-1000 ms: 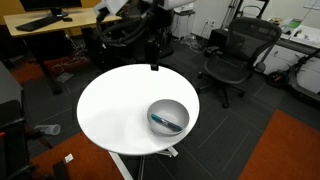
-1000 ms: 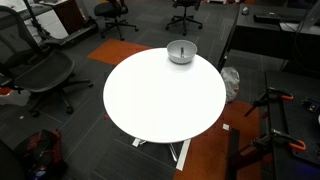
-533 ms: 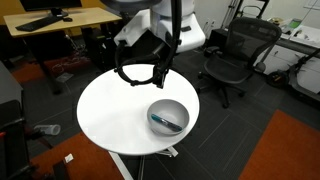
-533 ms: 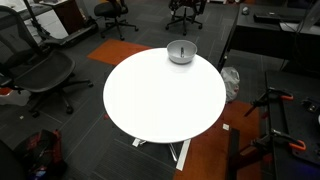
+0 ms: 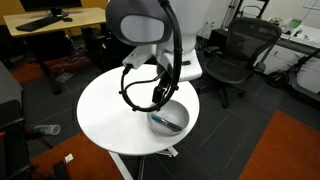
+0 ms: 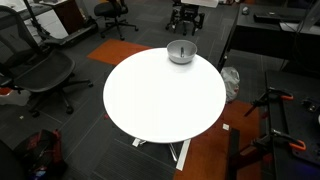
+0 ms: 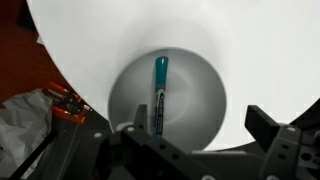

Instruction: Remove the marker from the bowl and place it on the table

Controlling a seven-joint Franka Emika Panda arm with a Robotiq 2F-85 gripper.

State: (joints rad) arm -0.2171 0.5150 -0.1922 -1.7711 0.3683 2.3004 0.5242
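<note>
One marker, one bowl, one round white table, and one arm with a single gripper: that is the whole count of what matters to me. The marker lies flat inside the bowl, on its bottom, its teal end pointing away from me in the wrist view and its darker barrel running back toward my fingers. It touches nothing but the bowl.

In an exterior view the bowl sits close to the edge of the table, with the marker showing as a thin teal streak across its hollow. In an exterior view from the opposite side the bowl sits at the far rim of the table; the marker is a small dark streak inside it there.

My arm bends over the tabletop from behind, its big white joint high up, the forearm dropping steeply with black cables looping beside it. My gripper points straight down and hangs just above the bowl, over its opening. The jaws are spread wide with nothing between them, and they touch neither marker nor bowl.

Around the table stand several black office chairs and a wooden desk.
</note>
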